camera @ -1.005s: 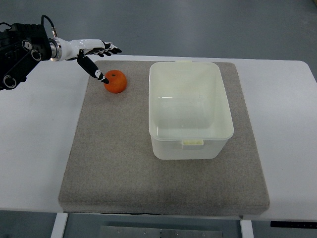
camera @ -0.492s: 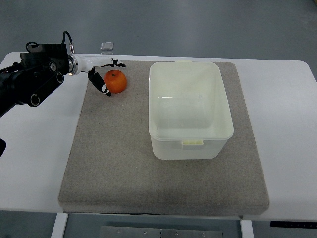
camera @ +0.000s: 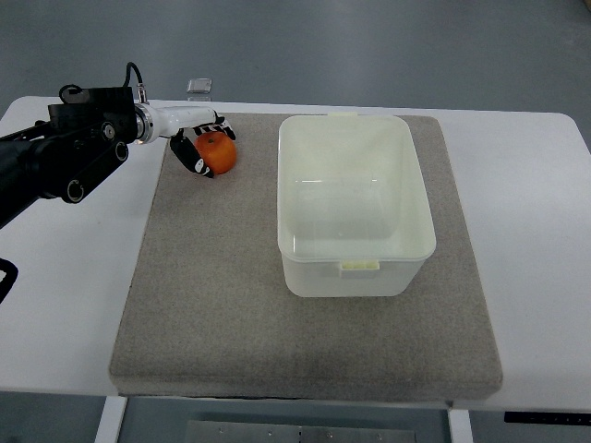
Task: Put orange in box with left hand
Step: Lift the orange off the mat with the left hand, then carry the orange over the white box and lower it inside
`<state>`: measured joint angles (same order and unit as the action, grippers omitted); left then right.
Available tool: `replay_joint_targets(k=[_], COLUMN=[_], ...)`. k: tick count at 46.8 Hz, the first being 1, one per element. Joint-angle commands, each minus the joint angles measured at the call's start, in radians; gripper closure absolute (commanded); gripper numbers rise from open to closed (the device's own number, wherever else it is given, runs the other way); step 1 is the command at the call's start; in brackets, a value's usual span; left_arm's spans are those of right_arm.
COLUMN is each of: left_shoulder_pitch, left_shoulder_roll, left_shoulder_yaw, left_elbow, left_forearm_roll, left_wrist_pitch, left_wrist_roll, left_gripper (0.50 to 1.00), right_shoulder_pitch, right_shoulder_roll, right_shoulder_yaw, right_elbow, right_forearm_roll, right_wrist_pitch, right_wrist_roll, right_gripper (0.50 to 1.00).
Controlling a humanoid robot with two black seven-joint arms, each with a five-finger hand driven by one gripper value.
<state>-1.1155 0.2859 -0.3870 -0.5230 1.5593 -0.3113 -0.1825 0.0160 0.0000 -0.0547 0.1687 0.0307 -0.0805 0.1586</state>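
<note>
Top view: our left hand (camera: pixel 201 146) is at the far left corner of the grey mat (camera: pixel 222 295), fingers (camera: pixel 197 162) curled around the orange (camera: pixel 217 152) from its left side, with dark fingertips showing at its far edge and near-left edge. We read it as a closing grasp; whether the wrap is firm enough to carry we cannot tell from here. The orange sits on the mat, just left of the box (camera: pixel 355 203) but not touching it, and looks not yet lifted. The box is an open translucent white tub on the far right part of the mat, nothing visible inside. The mat lies on the white table (camera: pixel 65 295). Our right hand is not in view. To do this step well, we'd get the fingertips past the widest part of the fruit on both sides before lifting, since a round, smooth skin will likely roll out of a shallow pinch. Then lift straight up high enough to clear the box's left wall, move right over the middle of the opening, lower, and release low so it doesn't bounce. Likely risks: nudging the orange toward the box wall, or clipping the rim with the wrist. No brand, label or readable writing anywhere; a small clear item (camera: pixel 199 86) at the table's far edge is too small to identify.
</note>
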Motion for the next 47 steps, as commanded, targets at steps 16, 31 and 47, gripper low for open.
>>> replay_joint_targets(k=[16,31,47], left_shoulder_pitch=[-0.044,-0.15,-0.214], left_shoulder_roll=[0.038,0.125,0.237], left_shoulder_yaw=[0.003,-0.01,-0.018], left_elbow=[-0.06,-0.112,-0.406], left_forearm_roll=[-0.005,-0.074,-0.145], left_wrist_pitch=[-0.019,-0.13,-0.186], left_wrist_roll=[-0.002,-0.008,-0.003], left_gripper=[1.0,1.0,1.0], right_shoulder_pitch=[0.001,0.001,0.001], right_shoulder_roll=[0.0,0.0,0.0], right_shoulder_yaw=[-0.001,-0.001,-0.001], right_elbow=[0.0,0.0,0.0], right_forearm_roll=[0.0,0.0,0.0], right_wrist_pitch=[-0.001,-0.001,-0.001], right_wrist_roll=[-0.001,0.001,0.001], right_gripper=[0.574,0.574,0.574])
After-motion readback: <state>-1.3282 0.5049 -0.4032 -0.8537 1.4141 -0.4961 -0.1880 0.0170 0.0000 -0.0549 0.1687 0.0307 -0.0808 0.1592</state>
